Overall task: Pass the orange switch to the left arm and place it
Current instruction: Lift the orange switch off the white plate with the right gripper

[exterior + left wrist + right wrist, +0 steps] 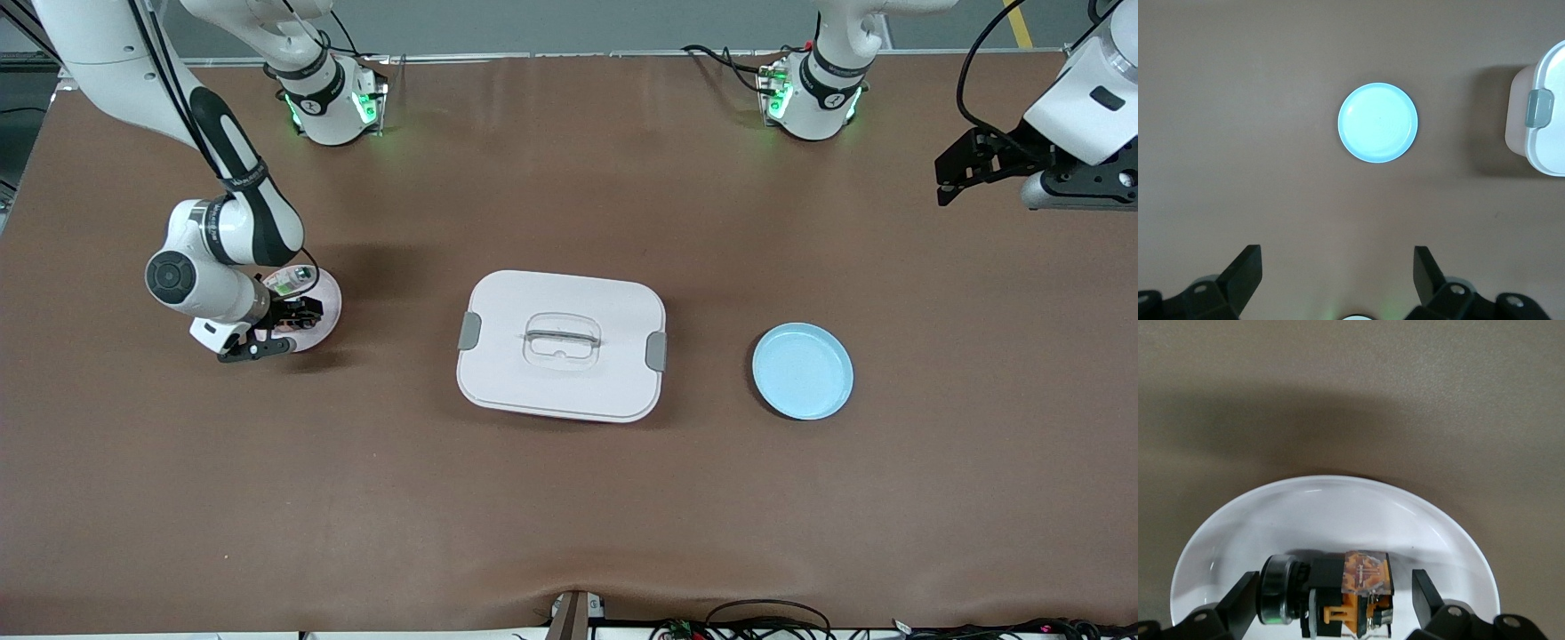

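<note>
The orange switch (1351,587), a black body with orange parts and a round black end, lies on its side on a small white plate (1338,513) toward the right arm's end of the table. My right gripper (1335,583) is down at that plate (327,298), open, one finger on each side of the switch; the hand (280,331) mostly hides the switch in the front view. The white lidded box (507,373) sits mid-table. My left gripper (944,182) hangs open and empty (1336,257) high over the left arm's end of the table.
A light blue plate (803,371) lies between the box and the left arm's end; the left wrist view shows this plate (1377,122) and a corner of the box (1545,133).
</note>
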